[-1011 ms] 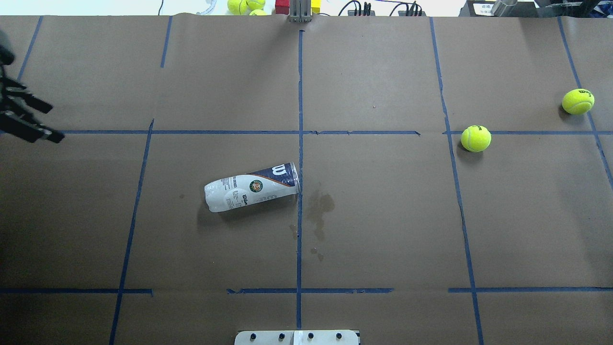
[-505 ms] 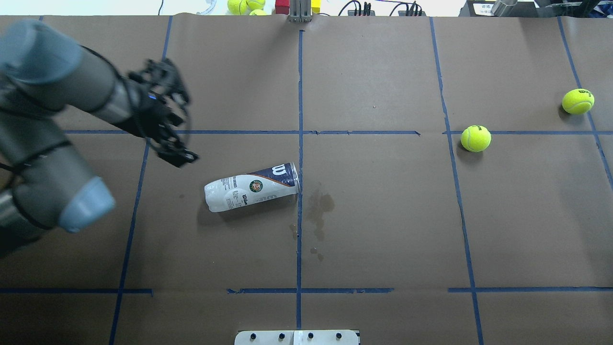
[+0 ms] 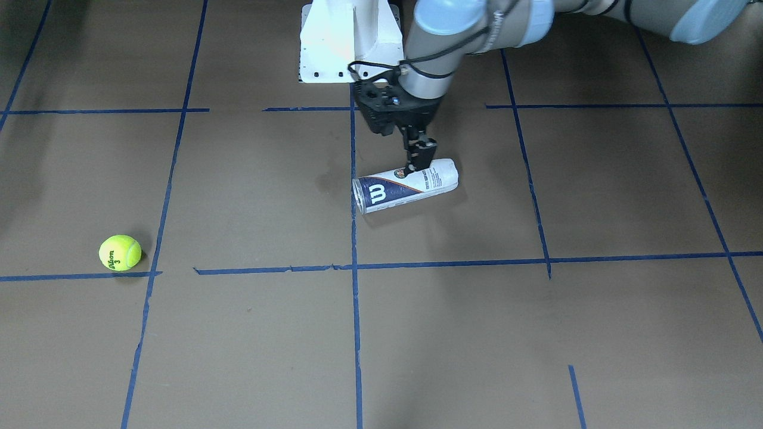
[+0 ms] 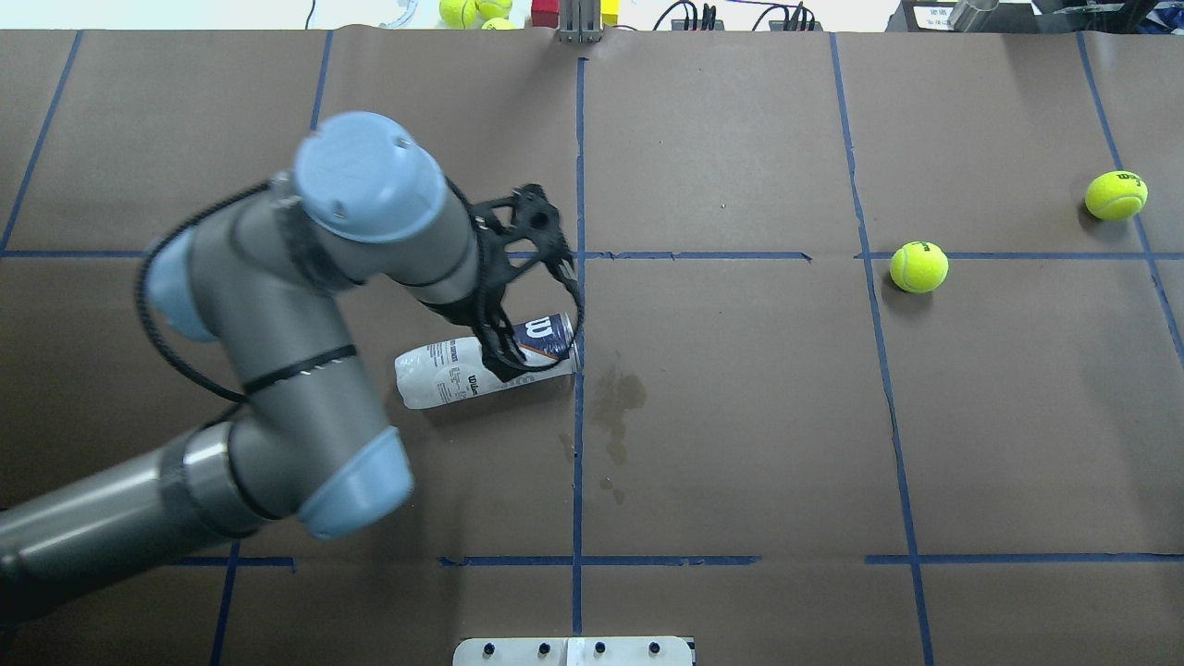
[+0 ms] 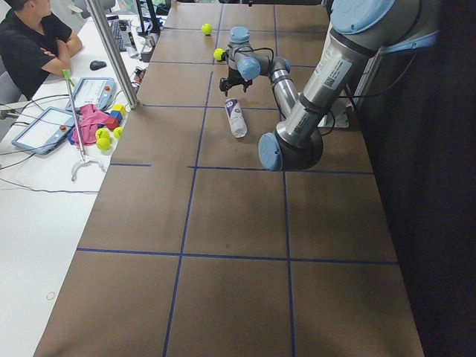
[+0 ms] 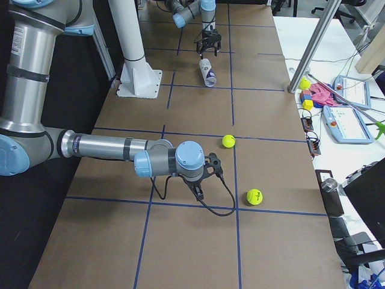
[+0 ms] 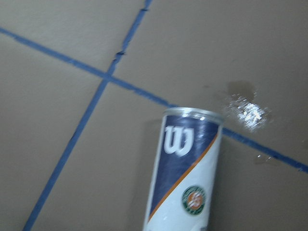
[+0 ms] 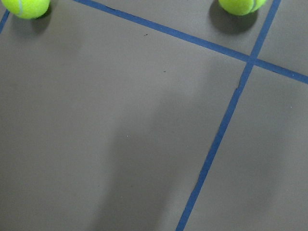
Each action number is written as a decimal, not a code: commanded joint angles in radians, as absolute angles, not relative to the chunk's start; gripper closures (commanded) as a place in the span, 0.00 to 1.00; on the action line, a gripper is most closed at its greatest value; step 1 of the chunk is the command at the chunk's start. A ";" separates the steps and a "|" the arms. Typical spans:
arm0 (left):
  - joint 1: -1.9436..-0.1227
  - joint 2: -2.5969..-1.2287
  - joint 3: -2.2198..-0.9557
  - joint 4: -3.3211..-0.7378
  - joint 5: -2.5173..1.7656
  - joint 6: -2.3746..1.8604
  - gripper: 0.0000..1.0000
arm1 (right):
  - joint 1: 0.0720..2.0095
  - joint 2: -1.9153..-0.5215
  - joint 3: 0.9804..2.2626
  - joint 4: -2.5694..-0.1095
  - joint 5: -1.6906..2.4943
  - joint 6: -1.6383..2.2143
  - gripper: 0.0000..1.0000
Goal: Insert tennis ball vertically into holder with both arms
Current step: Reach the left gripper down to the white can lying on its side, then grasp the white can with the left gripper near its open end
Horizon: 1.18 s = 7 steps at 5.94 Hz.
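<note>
Brown paper marked with blue tape lines point(image 4: 579, 166) covers the table point(image 4: 740, 444). Near its middle the can point(image 4: 444, 372) lies flat on its side. Its long axis runs roughly across the table, slightly skewed. The metal-rimmed mouth, at the navy end with the white "W", points toward the robot's right and sits just beside the central tape line. The white closed end points toward the robot's left. A dark stain point(image 4: 618, 393) marks the paper just past the mouth.

The left gripper point(image 4: 513, 314) hangs over the can with its jaws spread wide and nothing in their grasp. In the front-facing view one finger point(image 3: 420, 156) comes down in front of the middle of the can; whether it touches cannot be told. The left wrist view shows the can lying free on the paper.

The tennis ball point(image 3: 120, 252), lettered "Wilson 3", rests well apart from the can on the robot's right, against a tape line. A second ball point(image 4: 1116, 195) lies further right, near the table's edge. The right gripper point(image 6: 203, 183) sits low over the paper near both balls, on the robot's side of them; it is spread wide.
</note>
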<state>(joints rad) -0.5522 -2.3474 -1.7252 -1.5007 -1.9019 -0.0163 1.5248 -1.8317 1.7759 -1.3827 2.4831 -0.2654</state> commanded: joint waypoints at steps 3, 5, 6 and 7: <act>-0.518 -2.555 -1.416 -1.402 -1.720 0.200 0.00 | 1.525 -1.835 1.779 -1.384 2.480 -0.262 0.00; -0.509 -2.546 -1.414 -1.397 -1.717 0.189 0.00 | 1.525 -1.835 1.770 -1.393 2.480 -0.250 0.00; -0.490 -2.528 -1.422 -1.397 -1.717 0.131 0.00 | 1.525 -1.835 1.770 -1.393 2.482 -0.249 0.00; -0.464 -2.519 -1.422 -1.399 -1.715 0.103 0.00 | 1.525 -1.835 1.769 -1.393 2.482 -0.247 0.00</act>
